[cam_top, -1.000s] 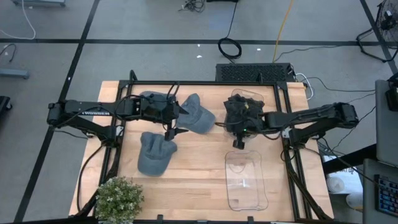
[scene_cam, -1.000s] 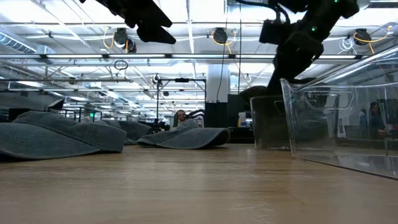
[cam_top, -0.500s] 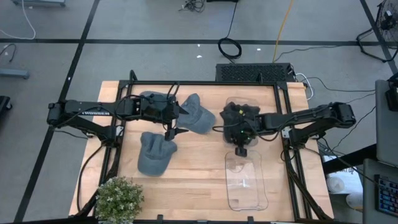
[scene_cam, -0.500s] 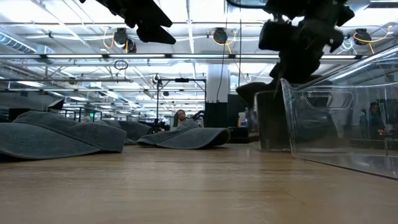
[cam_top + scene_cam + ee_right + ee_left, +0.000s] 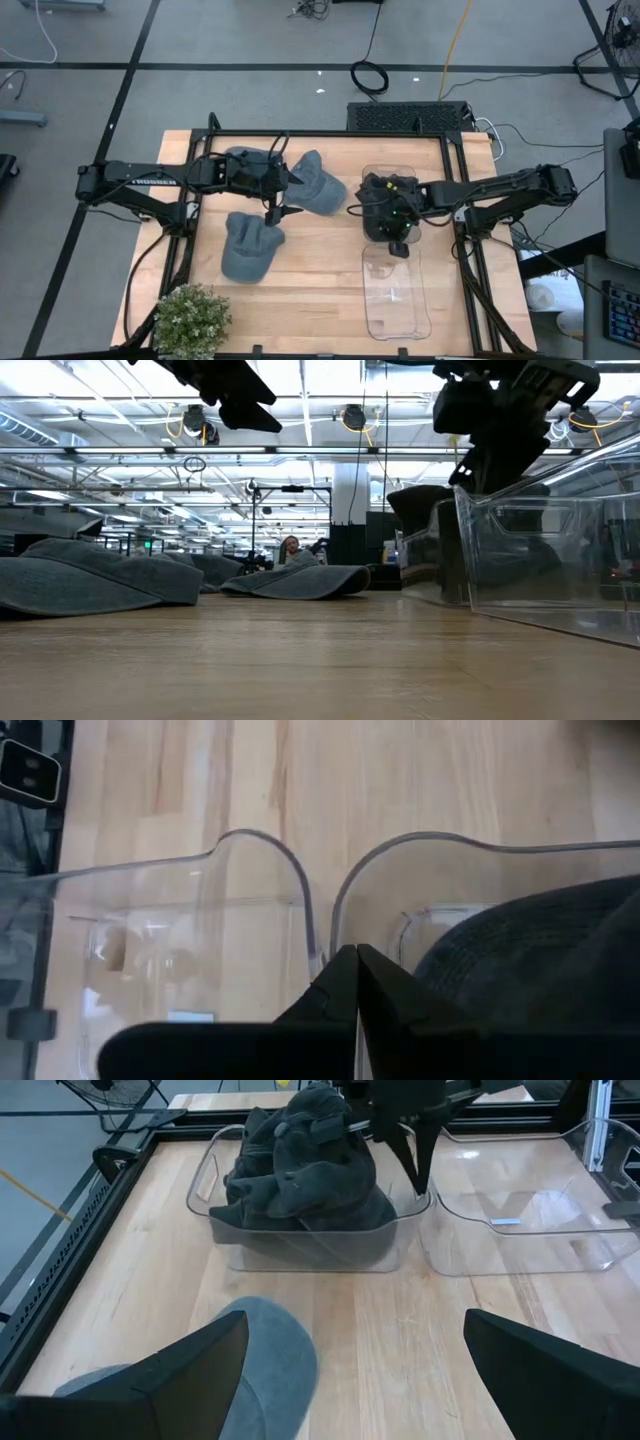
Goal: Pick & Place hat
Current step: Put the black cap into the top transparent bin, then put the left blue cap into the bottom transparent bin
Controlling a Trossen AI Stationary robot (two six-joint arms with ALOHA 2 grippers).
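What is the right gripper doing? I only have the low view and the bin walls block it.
Observer: The right gripper is shut and holds the rim of the far bin; its tips point at the gap where the two clear bins meet.
Operator: Anything in those bins?
Observer: The far bin is piled with dark hats. The near bin holds no hats.
Operator: And the left arm?
Observer: The left gripper is open and hangs above the table's left half, between the grey caps, touching none of them. The high view shows three of those caps.
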